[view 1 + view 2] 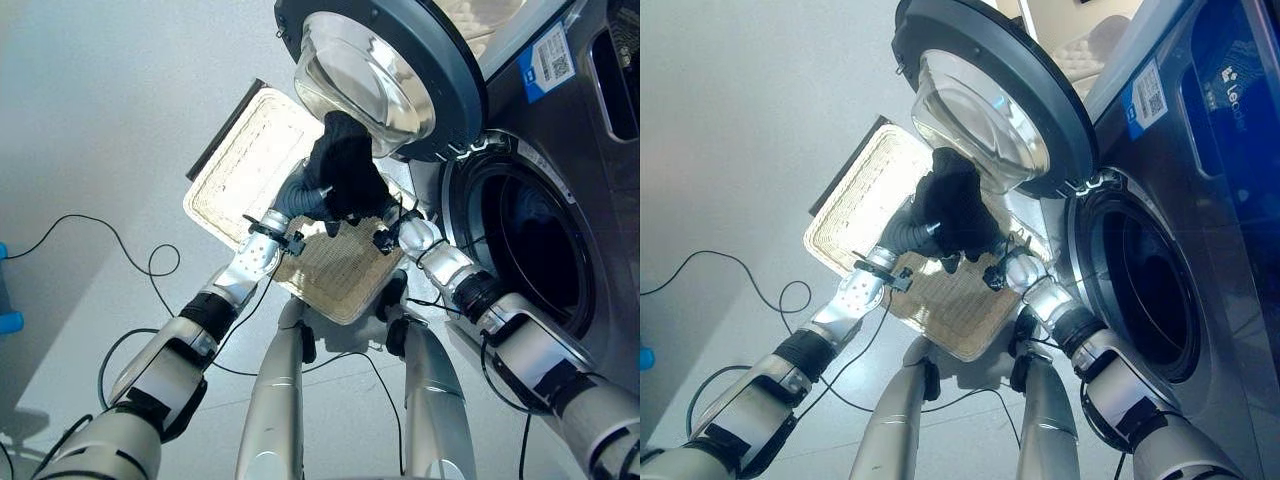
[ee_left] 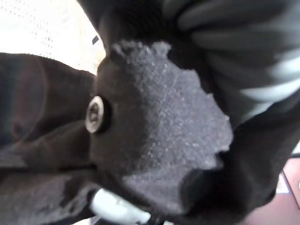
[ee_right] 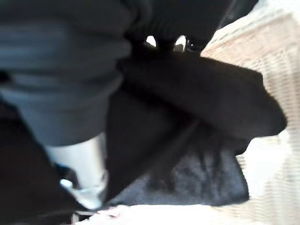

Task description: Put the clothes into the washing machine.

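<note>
Risk: left grip unreadable, fingers buried in cloth | left robot hand (image 1: 300, 200) lifts and open right robot hand (image 1: 395, 228) starts to close on dark garment (image 1: 345, 165) above wicker basket (image 1: 240, 150) | loose folds could snag open door (image 1: 400, 60) | drum opening (image 1: 530, 240) lies beyond, right

The black garment (image 1: 346, 165) is a dark, bunched piece of cloth with a fuzzy weave and 1 metal snap button (image 2: 95, 114). It hangs bundled above the flat woven basket (image 1: 250, 150), just beside the rim of the open glass door (image 1: 372, 75). The washing machine (image 1: 560, 190) is a dark grey front-loader. Its round drum opening (image 1: 535, 250) is dark inside, and its door stands swung wide open.
</note>
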`<state>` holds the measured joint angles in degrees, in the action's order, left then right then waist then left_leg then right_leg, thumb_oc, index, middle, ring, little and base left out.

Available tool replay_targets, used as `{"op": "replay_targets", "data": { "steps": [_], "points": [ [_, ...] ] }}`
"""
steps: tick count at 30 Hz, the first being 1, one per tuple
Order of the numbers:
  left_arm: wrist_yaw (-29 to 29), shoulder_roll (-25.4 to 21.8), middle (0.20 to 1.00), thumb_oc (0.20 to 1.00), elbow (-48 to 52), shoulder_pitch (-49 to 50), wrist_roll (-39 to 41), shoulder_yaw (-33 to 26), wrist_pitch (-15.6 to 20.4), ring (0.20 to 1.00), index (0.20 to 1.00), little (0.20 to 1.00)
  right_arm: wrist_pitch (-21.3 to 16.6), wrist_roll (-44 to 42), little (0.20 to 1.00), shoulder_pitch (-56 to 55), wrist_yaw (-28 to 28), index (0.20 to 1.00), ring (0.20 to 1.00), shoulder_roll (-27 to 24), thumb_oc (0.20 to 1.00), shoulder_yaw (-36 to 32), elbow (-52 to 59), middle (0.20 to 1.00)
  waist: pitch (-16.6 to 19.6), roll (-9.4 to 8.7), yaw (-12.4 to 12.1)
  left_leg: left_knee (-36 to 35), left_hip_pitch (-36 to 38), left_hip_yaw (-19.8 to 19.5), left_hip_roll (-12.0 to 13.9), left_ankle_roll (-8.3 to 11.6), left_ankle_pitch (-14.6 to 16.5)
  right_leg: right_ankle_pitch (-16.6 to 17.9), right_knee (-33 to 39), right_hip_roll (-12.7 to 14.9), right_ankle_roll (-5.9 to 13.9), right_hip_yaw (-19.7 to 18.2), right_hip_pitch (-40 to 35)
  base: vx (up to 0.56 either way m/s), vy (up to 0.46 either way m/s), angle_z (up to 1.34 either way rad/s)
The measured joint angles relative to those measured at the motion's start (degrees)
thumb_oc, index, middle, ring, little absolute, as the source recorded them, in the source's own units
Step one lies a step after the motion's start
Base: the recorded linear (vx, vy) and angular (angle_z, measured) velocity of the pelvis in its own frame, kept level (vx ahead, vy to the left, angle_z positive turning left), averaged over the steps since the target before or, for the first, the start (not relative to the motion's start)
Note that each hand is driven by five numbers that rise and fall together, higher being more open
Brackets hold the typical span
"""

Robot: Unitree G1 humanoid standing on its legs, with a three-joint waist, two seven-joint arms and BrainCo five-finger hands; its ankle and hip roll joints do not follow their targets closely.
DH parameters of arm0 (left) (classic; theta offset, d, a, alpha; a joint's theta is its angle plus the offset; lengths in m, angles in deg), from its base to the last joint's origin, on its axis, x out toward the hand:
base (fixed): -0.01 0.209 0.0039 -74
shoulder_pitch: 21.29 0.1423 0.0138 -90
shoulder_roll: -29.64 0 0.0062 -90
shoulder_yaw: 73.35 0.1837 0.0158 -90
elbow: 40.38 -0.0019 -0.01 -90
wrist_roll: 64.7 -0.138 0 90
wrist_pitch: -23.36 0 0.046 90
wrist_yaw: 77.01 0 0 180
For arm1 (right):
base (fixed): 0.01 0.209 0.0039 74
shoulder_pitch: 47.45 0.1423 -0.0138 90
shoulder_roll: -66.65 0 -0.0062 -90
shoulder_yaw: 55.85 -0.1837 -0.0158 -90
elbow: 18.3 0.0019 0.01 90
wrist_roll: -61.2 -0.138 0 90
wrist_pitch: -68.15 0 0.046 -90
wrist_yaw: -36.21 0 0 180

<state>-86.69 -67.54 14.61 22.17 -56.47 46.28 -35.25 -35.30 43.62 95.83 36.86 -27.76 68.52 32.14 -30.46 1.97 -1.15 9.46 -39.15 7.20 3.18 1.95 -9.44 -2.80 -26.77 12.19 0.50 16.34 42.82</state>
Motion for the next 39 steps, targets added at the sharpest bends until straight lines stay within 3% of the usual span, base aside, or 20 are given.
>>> {"op": "replay_targets", "data": {
  "steps": [20, 21, 22, 28, 39],
  "points": [
    [0.2, 2.3, 0.200, 0.200, 0.1, -2.0, 2.1, 0.1, -0.8, 0.200, 0.200, 0.200, -5.6, -8.1, 0.200, -2.8, 2.0, 0.200, 0.200, 2.3, 0.200, -2.5, 0.0, 0.200, 0.0, 0.05, 0.3, 0.3, -0.9, 0.2, -0.1, -0.05, 0.0, 0.0, -0.1, 0.0, 0.02, -0.2, 1.0, 0.00, 0.000, 0.00],
    [0.5, 2.4, 0.464, 0.464, 0.1, -2.2, 2.0, 0.1, -0.9, 0.464, 0.464, 0.464, -6.0, -8.9, 0.200, -3.1, 2.3, 0.200, 0.200, 2.5, 0.200, -2.6, 0.0, 0.200, 0.0, 0.05, 0.3, 0.3, -0.9, 0.2, 0.0, -0.05, 0.0, 0.0, -0.1, 0.0, 0.01, -0.2, 1.0, 0.00, 0.000, 0.00],
    [1.1, 2.3, 1.000, 1.000, 0.1, -2.2, 2.0, 0.2, -1.1, 1.000, 1.000, 1.000, -6.4, -9.9, 0.200, -3.6, 2.4, 0.200, 0.200, 2.8, 0.200, -2.9, -0.2, 0.200, 0.0, 0.05, 0.3, 0.4, -0.9, 0.2, 0.0, -0.05, 0.0, 0.0, -0.2, 0.0, 0.00, -0.2, 1.0, 0.00, 0.000, 0.00],
    [2.5, 1.9, 1.000, 1.000, 0.1, -2.0, 1.4, 2.9, -3.5, 1.000, 1.000, 1.000, -6.8, -15.0, 0.200, -5.9, 3.0, 0.200, 0.200, 3.6, 0.200, -6.2, -2.2, 0.200, 0.0, 0.05, 0.4, 0.6, -0.7, 0.4, 0.0, -0.06, 0.0, 0.1, -0.1, 0.0, -0.01, -0.5, 1.0, 0.00, 0.005, -0.01],
    [-0.3, 3.2, 1.000, 1.000, -6.9, 1.5, -0.7, 2.9, -4.6, 1.000, 1.000, 1.000, -11.5, -27.5, 0.200, -12.7, 1.9, 0.200, 0.200, 7.8, 0.200, -11.3, -8.5, 0.200, 0.0, 0.04, 2.1, 0.6, 0.0, 3.0, 0.7, -0.18, 0.8, 2.0, 2.5, -1.6, 0.27, -3.4, 1.1, 0.00, 0.058, -0.16]
  ]
}}
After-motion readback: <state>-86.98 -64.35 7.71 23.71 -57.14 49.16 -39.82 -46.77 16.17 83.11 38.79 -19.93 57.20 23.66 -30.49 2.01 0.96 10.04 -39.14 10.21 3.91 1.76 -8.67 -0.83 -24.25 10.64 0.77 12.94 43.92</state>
